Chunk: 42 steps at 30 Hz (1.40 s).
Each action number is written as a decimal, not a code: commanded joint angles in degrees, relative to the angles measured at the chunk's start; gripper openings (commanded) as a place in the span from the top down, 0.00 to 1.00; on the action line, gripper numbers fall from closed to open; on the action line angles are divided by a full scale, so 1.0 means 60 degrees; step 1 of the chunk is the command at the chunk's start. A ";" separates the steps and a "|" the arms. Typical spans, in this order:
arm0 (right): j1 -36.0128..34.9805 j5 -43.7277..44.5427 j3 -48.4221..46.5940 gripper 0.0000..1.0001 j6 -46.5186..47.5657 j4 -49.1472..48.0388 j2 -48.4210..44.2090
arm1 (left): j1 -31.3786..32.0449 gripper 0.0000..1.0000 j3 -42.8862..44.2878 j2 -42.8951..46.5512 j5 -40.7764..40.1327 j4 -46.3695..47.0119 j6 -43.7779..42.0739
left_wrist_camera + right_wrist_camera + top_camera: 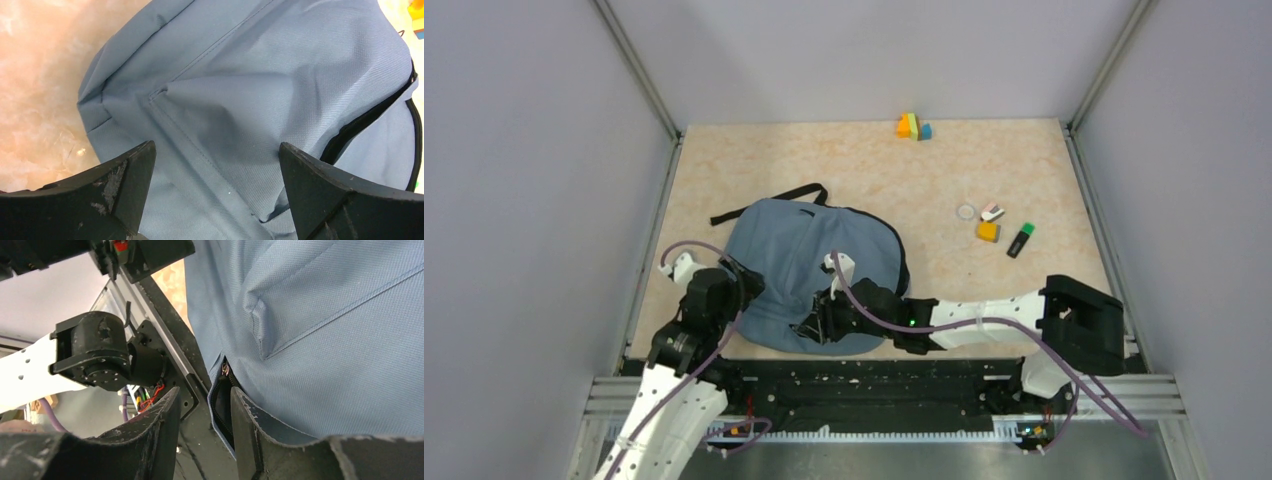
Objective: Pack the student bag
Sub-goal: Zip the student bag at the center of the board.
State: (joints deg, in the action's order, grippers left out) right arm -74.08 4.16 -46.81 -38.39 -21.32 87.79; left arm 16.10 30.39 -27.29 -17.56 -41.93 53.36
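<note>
The student bag (pixel 814 270), dusty-blue fabric with dark zippers, lies flat on the table near the arms. My left gripper (pixel 746 288) hangs over its left side; in the left wrist view the gripper (pixel 215 150) stands wide open above the bag's cloth (pixel 240 75), holding nothing. My right gripper (pixel 816 325) is at the bag's near edge. In the right wrist view the gripper (pixel 205 395) has a narrow gap. One finger (pixel 250 430) reaches into the unzipped slit, and the bag's lower zipper edge (pixel 217 407) lies between the fingers, which have not pinched it.
Coloured blocks lie at the table's back edge, near the middle. Small items lie to the far right: a white ring (pixel 966 211), an eraser (pixel 992 211), an orange cube (pixel 988 231) and a black marker (pixel 1021 240). The bag's black strap (pixel 769 200) trails left. The black mounting rail (pixel 874 385) runs just below the bag.
</note>
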 commanded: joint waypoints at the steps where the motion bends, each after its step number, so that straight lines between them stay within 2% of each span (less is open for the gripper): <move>1: -0.0326 0.0530 -0.0907 0.60 -0.0304 0.0514 0.0386 | -0.0050 0.03 -0.0465 0.0809 -0.0257 -0.0491 0.0820; 5: -0.0343 0.0330 -0.1175 0.60 -0.0785 0.0694 0.0872 | -0.0039 0.05 -0.0864 0.1243 0.0145 -0.0599 0.1179; 10: -0.0483 0.0256 -0.1219 0.60 -0.1299 0.0751 0.1131 | -0.0041 0.08 -0.0890 0.1078 0.1037 -0.0897 0.1419; 22: -0.0504 0.0262 -0.1211 0.56 -0.2270 0.0641 0.1715 | -0.0039 0.06 -0.0072 0.0805 0.1148 -0.2478 0.2237; 29: -0.0497 0.0991 -0.1724 0.53 -0.2195 0.0639 0.2317 | -0.0047 0.05 -0.0263 0.0580 0.1280 -0.1996 0.2038; 37: -0.0282 0.2074 -0.1702 0.45 -0.2108 0.0258 0.2370 | -0.0036 0.16 -0.1211 0.0550 0.1648 -0.1002 0.2237; 42: -0.0209 0.2406 -0.1622 0.47 -0.1963 -0.0123 0.2394 | -0.0042 0.35 -0.1577 0.0525 0.1604 -0.0560 0.2246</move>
State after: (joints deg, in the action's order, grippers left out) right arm -75.90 14.04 -54.50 -51.20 -17.10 101.43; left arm 15.88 23.16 -23.29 -8.95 -47.66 66.94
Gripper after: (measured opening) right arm 0.544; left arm 0.701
